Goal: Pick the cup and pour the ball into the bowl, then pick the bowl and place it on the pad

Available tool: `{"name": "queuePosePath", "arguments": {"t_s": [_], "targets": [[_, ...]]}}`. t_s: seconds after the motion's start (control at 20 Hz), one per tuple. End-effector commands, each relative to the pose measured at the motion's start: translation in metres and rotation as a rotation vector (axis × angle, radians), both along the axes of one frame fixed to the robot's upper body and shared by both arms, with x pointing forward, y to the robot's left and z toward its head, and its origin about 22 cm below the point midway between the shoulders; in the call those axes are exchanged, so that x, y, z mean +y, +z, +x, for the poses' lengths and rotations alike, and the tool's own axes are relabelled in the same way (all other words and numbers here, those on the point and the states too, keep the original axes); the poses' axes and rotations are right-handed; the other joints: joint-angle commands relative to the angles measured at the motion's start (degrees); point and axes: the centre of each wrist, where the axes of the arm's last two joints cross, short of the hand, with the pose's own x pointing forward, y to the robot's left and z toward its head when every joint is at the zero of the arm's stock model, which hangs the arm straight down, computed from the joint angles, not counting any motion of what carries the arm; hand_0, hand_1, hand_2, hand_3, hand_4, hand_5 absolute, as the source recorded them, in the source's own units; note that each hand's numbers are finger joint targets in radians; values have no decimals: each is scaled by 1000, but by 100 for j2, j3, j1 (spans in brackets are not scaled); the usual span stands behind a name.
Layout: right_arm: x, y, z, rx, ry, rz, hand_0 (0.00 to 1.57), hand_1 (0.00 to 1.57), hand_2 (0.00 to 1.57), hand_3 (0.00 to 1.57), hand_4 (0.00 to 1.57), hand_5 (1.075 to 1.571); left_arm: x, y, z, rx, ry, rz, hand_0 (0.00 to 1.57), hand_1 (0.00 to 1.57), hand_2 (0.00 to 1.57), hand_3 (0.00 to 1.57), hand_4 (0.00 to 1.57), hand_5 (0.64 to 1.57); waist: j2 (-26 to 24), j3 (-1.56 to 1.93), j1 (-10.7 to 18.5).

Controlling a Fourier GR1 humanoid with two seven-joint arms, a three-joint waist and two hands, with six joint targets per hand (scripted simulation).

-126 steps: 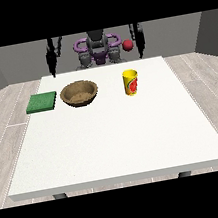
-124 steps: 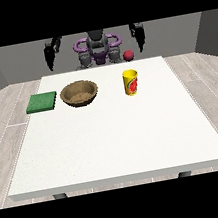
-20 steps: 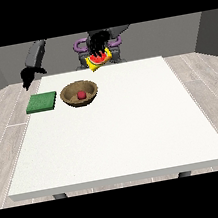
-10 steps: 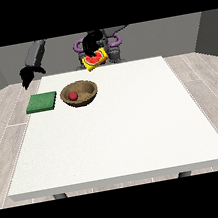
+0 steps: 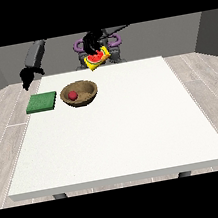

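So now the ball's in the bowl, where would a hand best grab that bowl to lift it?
Probably by the rim. The bowl is wide and shallow and sits upright, too broad to wrap round, so pinching its wall from above looks best. The left side, nearest the pad, suits the free hand at the view's left; the ball lies close to that side, so fingers should stay on the rim.

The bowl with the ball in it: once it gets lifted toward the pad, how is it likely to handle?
The wooden-looking bowl looks rigid and wide, so probably stable. The red ball lies loose off-centre inside; it would likely roll if the bowl tilts. The green pad lies flat close beside it, so the carry looks short.
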Motion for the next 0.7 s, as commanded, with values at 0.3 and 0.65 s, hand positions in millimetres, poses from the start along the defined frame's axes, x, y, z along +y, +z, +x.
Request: {"name": "queuePosePath", "arguments": {"t_s": [0.3, 0.65], "targets": [[-29, 3, -19, 7, -107, 73, 0, 0, 350, 278, 697, 1562, 96, 15, 19, 41, 40, -491, 795, 795, 1571, 1571, 818, 1507, 322, -12, 1049], [-48, 44, 6, -161, -184, 45, 0, 0, 351, 301, 714, 1553, 140, -66, -10, 252, 1, -978, 1268, 1268, 1088, 797, 1397, 1571, 1614, -72, 1761]]}}
